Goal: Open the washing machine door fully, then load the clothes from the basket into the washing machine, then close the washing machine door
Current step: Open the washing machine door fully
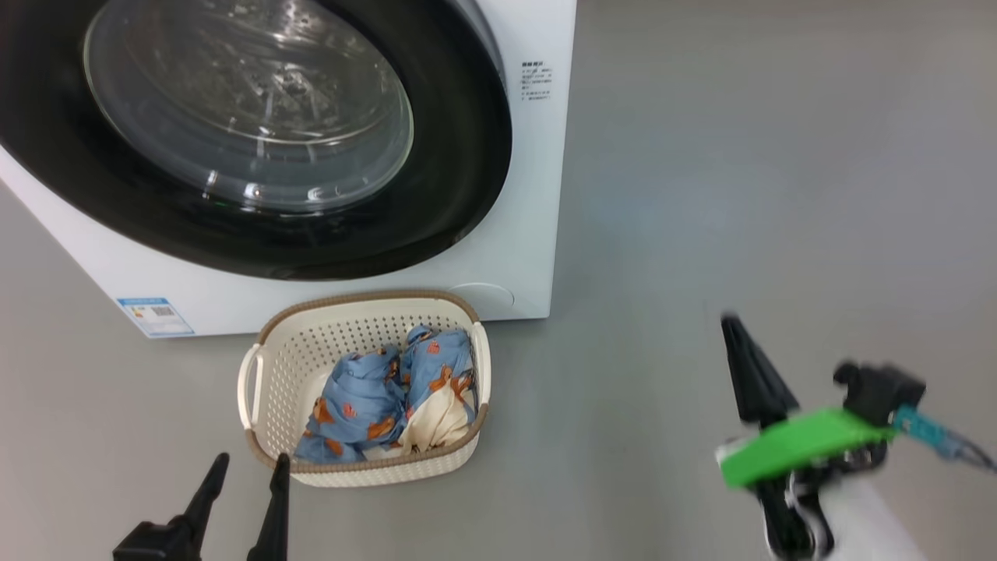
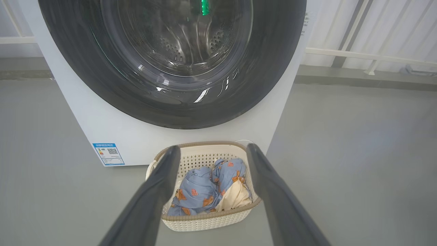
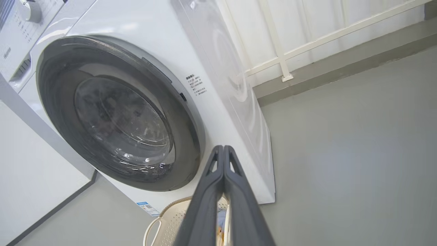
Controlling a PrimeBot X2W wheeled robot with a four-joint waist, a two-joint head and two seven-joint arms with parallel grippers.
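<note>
The big white front-loading washing machine point(image 1: 530, 195) has its round, glossy black-rimmed glass door point(image 1: 467, 156) shut. Just before it sits the small cream perforated plastic basket point(image 1: 296, 366), handy for loading, holding the crumpled blue printed and cream clothes point(image 1: 366, 397). The left jaws gape empty beside its near rim; the right jaws, clenched on nothing, hang well apart.

A smooth grey floor point(image 1: 740, 195) runs back to a low grey ledge point(image 2: 358, 78), with white rails point(image 2: 362, 56) before pleated white curtains point(image 2: 409, 30).
</note>
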